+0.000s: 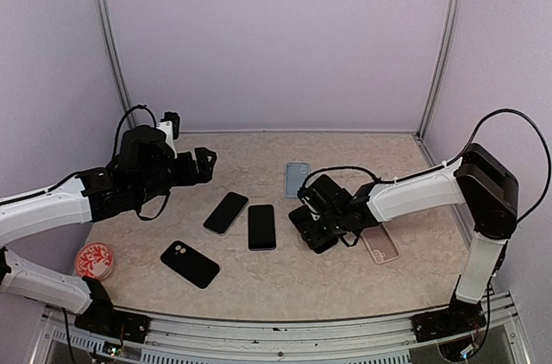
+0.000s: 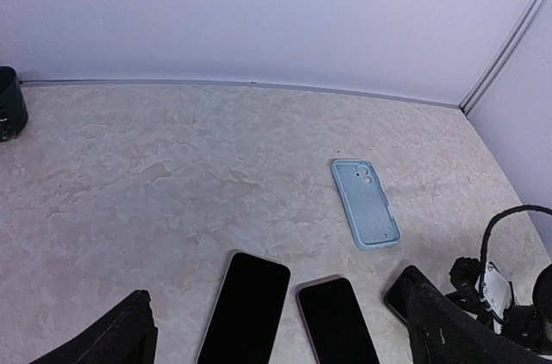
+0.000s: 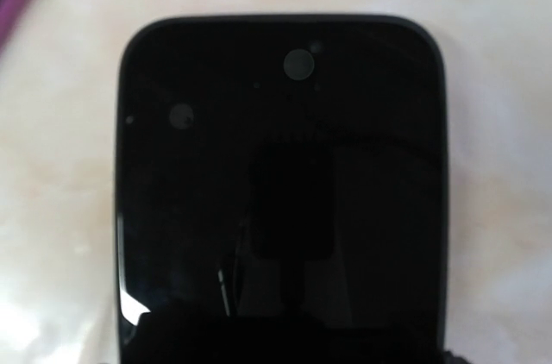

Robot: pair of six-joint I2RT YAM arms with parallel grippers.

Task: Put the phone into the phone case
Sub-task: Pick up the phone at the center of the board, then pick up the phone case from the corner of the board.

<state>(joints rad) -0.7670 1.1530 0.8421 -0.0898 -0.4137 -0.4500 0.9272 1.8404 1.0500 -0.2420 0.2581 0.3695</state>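
A black phone [image 3: 280, 174] fills the right wrist camera, lying screen up on the marbled beige table [image 1: 259, 295] with pale reflections on its glass. In the overhead frame the right gripper [image 1: 315, 224] sits low over this handset, just right of centre. Its fingers do not show in its own camera and merge into dark shapes from above, so I cannot tell whether they clasp the phone or stand apart. A clear pinkish phone case [image 1: 380, 244] lies flat just beside the gripper, to its lower right. Above the gripper, toward the back wall, a light-blue phone case [image 1: 296, 178] lies hollow side up, its camera cut-out at the far end.

In the left half of the overhead frame the left gripper [image 1: 204, 166] hangs above the table. Its fingers [image 2: 112, 338] are spread wide with nothing between them. Below and to its right lie two more dark handsets, near each other but not touching: a tilted phone [image 1: 226, 212] and, right of it, a pink-rimmed phone [image 1: 261, 227] lying straight.

At lower left a black cover [image 1: 190, 263] shows its camera cut-out, and I cannot tell whether a handset sits inside it. A red round lid [image 1: 94, 260] rests near the left edge.
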